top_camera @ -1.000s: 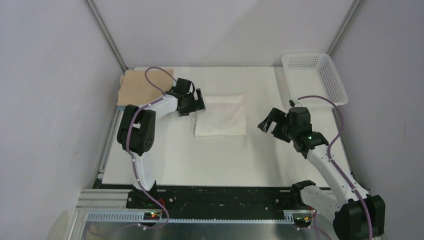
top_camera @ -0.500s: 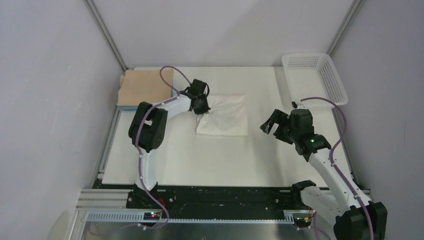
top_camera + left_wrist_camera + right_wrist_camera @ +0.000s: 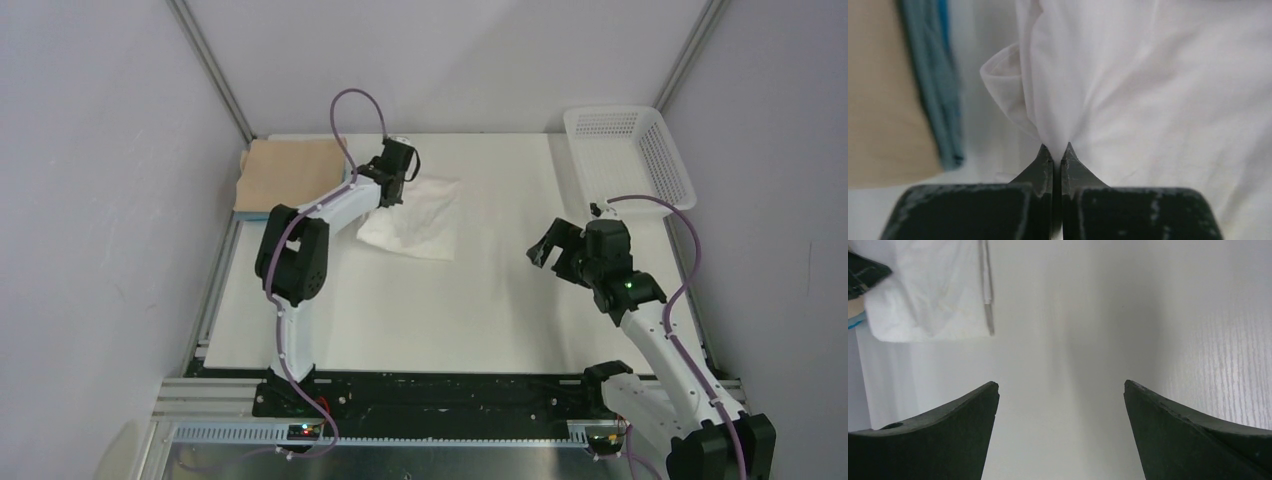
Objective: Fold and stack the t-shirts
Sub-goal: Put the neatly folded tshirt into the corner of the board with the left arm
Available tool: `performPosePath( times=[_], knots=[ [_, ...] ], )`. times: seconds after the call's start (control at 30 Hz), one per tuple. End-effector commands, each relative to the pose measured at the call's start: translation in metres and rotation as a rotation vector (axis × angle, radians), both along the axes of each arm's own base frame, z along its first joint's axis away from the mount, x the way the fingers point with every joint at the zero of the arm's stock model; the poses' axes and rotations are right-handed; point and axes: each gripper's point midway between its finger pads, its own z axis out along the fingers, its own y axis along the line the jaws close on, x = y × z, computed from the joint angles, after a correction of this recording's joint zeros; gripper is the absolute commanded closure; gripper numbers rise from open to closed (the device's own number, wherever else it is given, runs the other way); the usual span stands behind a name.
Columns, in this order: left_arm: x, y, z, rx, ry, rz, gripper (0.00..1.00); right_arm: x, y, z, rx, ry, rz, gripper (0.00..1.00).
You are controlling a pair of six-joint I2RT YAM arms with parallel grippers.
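Observation:
The folded white t-shirt [image 3: 415, 220] lies skewed on the table's back middle, its left corner pulled up. My left gripper [image 3: 392, 192] is shut on that corner; in the left wrist view its fingertips [image 3: 1057, 148] pinch a gathered fold of the white cloth [image 3: 1148, 90]. The tan t-shirt [image 3: 290, 172] lies folded at the back left corner, with the edge of the light blue t-shirt [image 3: 943, 100] showing under it. My right gripper [image 3: 550, 250] hovers open over bare table to the right, nothing between its jaws [image 3: 1060, 385]; the white t-shirt [image 3: 933, 290] shows far off in its view.
A white perforated basket [image 3: 665, 160] stands at the back right corner. The white table top [image 3: 450, 310] is bounded by grey walls at the back and both sides.
My left gripper closed on the white t-shirt's left edge and dragged it left and back toward the tan shirt, skewing it. The right arm drifted slightly right.

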Motion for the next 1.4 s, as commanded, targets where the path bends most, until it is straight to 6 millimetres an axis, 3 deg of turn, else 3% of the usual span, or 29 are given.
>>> performPosePath(
  times=[0.0, 0.1, 0.2, 0.3, 0.63, 0.87, 1.0, 1.1, 1.37],
  knots=[
    [0.033, 0.049, 0.09, 0.245, -0.179, -0.013, 1.0, 0.003, -0.005, -0.004, -0.026, -0.002, 0.008, 0.01],
    [0.047, 0.07, 0.11, 0.311, -0.196, -0.032, 1.0, 0.004, -0.006, -0.006, -0.028, 0.003, 0.01, 0.0],
    [0.06, 0.091, 0.142, 0.345, -0.243, -0.033, 1.0, 0.005, -0.008, -0.007, -0.032, 0.007, 0.003, 0.0],
    [0.065, 0.099, 0.176, 0.372, -0.296, -0.043, 1.0, 0.006, -0.009, -0.01, -0.038, 0.019, 0.002, 0.01],
    [0.053, 0.122, 0.251, 0.41, -0.416, 0.028, 1.0, 0.009, -0.008, -0.024, -0.024, 0.072, 0.016, 0.0],
    [0.037, 0.127, 0.297, 0.363, -0.502, 0.035, 1.0, 0.01, -0.005, -0.028, -0.001, 0.09, 0.034, 0.0],
    [0.033, 0.13, 0.307, 0.328, -0.523, 0.036, 1.0, 0.01, -0.006, -0.03, -0.005, 0.097, 0.027, 0.0],
    [0.033, 0.134, 0.303, 0.301, -0.516, 0.039, 1.0, 0.011, -0.007, -0.031, -0.003, 0.099, 0.024, 0.0],
    [0.049, 0.155, 0.263, 0.232, -0.444, 0.059, 1.0, 0.012, -0.009, -0.036, -0.009, 0.119, 0.013, 0.0]
  ],
)
